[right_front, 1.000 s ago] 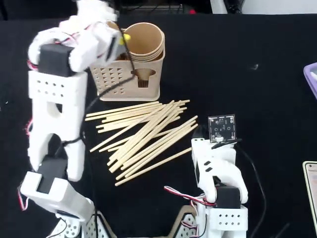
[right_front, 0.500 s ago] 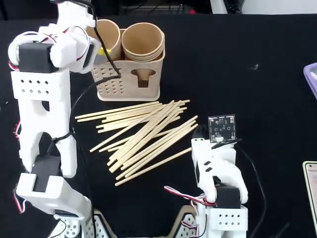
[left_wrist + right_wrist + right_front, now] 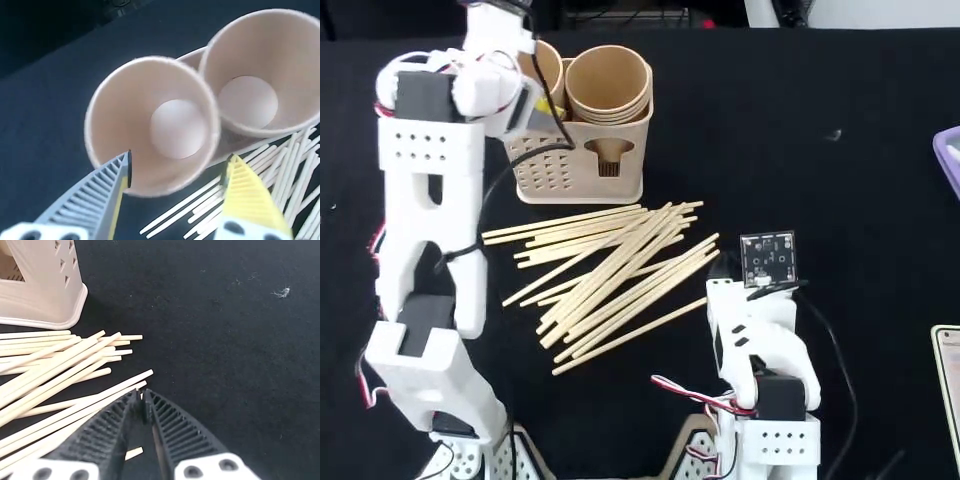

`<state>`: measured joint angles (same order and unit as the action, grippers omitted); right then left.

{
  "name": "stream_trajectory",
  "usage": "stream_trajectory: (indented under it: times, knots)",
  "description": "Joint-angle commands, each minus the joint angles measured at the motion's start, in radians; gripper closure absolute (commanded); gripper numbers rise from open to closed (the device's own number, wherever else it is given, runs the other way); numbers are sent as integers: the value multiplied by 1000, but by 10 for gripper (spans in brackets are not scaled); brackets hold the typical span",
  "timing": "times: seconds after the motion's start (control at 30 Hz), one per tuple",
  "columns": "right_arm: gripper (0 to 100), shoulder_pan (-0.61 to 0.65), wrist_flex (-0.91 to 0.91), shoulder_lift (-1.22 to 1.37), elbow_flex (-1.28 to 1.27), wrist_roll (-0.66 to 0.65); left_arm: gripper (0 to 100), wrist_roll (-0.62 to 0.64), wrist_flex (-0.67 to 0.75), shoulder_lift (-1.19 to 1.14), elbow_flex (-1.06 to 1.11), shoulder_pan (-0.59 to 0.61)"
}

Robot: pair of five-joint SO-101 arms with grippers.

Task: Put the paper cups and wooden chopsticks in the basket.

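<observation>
Two paper cups stand in the beige basket [image 3: 582,165] at the back: a nested stack [image 3: 608,82] and a single cup [image 3: 546,62] beside it. My left gripper [image 3: 533,92] hovers over the single cup [image 3: 155,125], open, its fingers apart on either side of the rim and holding nothing; the stack [image 3: 260,85] is next to it. A loose pile of wooden chopsticks [image 3: 610,268] lies on the black table in front of the basket. My right gripper [image 3: 140,399] is shut and empty, low at the pile's near right end, close to some chopstick tips [image 3: 135,382].
A purple object [image 3: 950,158] and a card [image 3: 948,375] sit at the right table edge. The right arm's base [image 3: 765,400] stands at the front. A basket corner [image 3: 45,287] lies beyond the chopsticks. Black tabletop stretches to the right of the basket.
The left arm drew back from over the basket, uncovering a single cup now standing in it, swung left, then came slightly back right. The right arm has stayed still.
</observation>
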<state>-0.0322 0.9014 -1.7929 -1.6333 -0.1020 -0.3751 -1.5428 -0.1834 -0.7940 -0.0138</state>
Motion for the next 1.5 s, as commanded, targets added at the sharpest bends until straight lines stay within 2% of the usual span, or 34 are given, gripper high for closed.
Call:
stream_trajectory:
  times: [0.0,0.1,0.17,0.37,0.43,0.93,1.27,1.47]
  knots:
    - [984,2,-21,-16,5,-9,694,-49,15,2,-13,-33]
    - [984,2,-21,-16,5,-9,700,-77,11,0,-5,-41]
    - [984,2,-21,-16,5,-9,745,-81,12,0,-7,-41]
    - [984,2,-21,-16,5,-9,980,-77,17,11,-16,-39]
    - [984,2,-21,-16,5,-9,954,-77,14,11,-16,-41]
    - [984,2,-21,-16,5,-9,971,-77,21,95,-81,-39]
    - [984,2,-21,-16,5,-9,971,-74,9,95,-335,-38]
    - [984,2,-21,-16,5,-9,971,-75,-20,95,-358,-68]
